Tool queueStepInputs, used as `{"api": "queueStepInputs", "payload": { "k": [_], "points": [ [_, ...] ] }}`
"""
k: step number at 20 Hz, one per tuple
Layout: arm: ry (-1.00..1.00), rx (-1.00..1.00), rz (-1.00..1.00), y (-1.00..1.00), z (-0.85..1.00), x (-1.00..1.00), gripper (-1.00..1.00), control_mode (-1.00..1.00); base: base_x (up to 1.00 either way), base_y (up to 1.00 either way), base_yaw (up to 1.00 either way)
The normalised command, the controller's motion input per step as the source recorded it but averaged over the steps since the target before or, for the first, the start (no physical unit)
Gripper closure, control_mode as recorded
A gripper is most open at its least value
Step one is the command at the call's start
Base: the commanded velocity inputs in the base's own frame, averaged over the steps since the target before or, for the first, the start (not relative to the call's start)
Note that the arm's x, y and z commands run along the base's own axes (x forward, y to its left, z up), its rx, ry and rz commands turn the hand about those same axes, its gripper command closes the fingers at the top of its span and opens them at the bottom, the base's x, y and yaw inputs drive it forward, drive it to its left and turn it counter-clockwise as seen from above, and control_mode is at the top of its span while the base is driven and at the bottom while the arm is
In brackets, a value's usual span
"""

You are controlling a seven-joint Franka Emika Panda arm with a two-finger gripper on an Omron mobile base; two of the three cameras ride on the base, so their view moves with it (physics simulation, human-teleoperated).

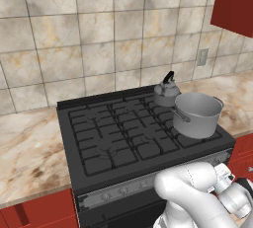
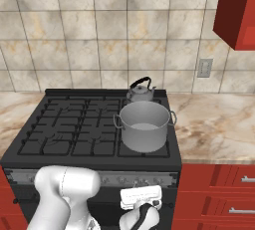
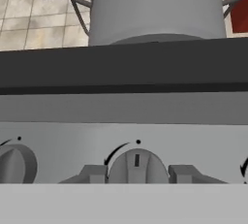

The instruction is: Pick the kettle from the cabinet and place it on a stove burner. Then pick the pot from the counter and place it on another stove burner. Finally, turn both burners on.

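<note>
Marble worktop [image 1: 29, 148] around our cooktop [image 1: 106, 138], kettle [image 2: 140, 92] behind pot [image 2: 145, 126] on right burners, our pincer [image 3: 137, 173] half-closed, fingers flanking a knob [image 3: 137, 166].

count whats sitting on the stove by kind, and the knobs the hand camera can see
kettle: 1
pot: 1
knobs on the panel in the hand view: 3, two of them cut off at the edges
total: 5

The arm [image 1: 190, 187] is glossy white, built of fat rounded segments. Dark bands ring its joints. The pincer [image 3: 137, 173] has two small grey fingertips [image 3: 92, 173].
</note>
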Motion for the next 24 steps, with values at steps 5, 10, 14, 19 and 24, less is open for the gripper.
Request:
{"api": "queueStepInputs", "payload": {
  "k": [5,10,14,19,24],
  "points": [
    [-0.03,-0.18,0.0,0.0,0.01,-0.04,1.0,-1.0,0.0,0.0,0.0],
    [-0.01,-0.37,0.0,0.0,0.04,-0.11,1.0,-1.0,0.0,0.0,0.0],
    [-0.01,-0.38,0.0,0.0,0.02,-0.09,1.0,-1.0,0.0,0.0,0.0],
    [-0.02,-0.37,0.0,0.0,0.03,-0.1,1.0,-1.0,0.0,0.0,0.0],
    [-0.04,-0.37,0.0,0.0,0.01,-0.1,1.0,-1.0,0.0,0.0,0.0]
  ]
}}
